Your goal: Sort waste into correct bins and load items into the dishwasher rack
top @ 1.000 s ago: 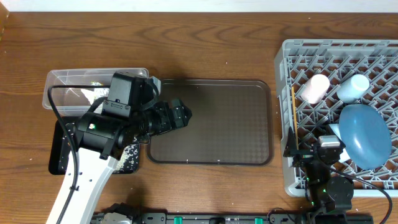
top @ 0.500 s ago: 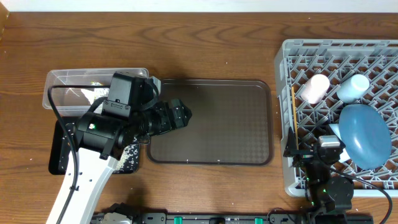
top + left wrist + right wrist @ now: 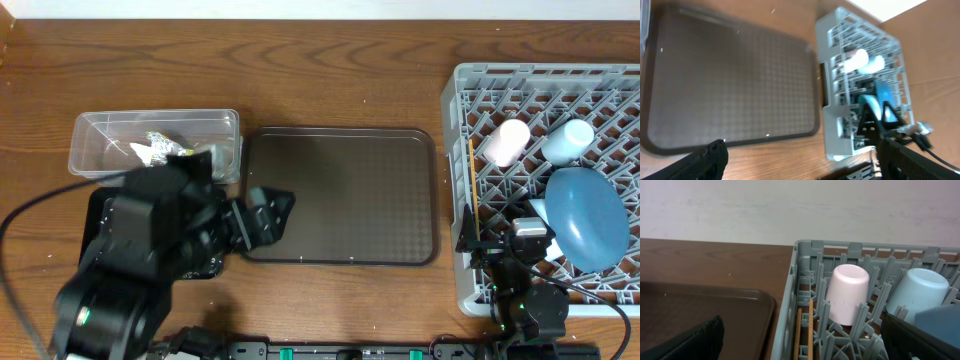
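Observation:
The grey dishwasher rack [image 3: 470, 100] at the right holds a pinkish-white cup [image 3: 508, 140], a light blue cup [image 3: 568, 140], a blue plate [image 3: 588, 215], part of a white bowl [image 3: 538, 208] and two wooden chopsticks [image 3: 471, 185]. The clear tub [image 3: 100, 135] holds white tissue [image 3: 150, 150] and a wrapper. The black tray [image 3: 96, 205] is mostly hidden under my left arm; the rice and the carrot are not seen. My left gripper [image 3: 265, 210] [image 3: 800, 165] is open and empty over the brown tray's front left corner. My right gripper [image 3: 478, 243] [image 3: 805, 345] is open and empty over the rack's front left edge, above the chopsticks [image 3: 805, 330].
A large dark brown serving tray [image 3: 340, 195] [image 3: 730, 80] lies bare in the middle of the wooden table. The rack [image 3: 860, 80] [image 3: 805, 250] shows in both wrist views, with the cups [image 3: 847, 295] standing upside down.
My left arm has pulled back toward the front left and risen toward the camera, uncovering the clear tub. The right arm has not moved.

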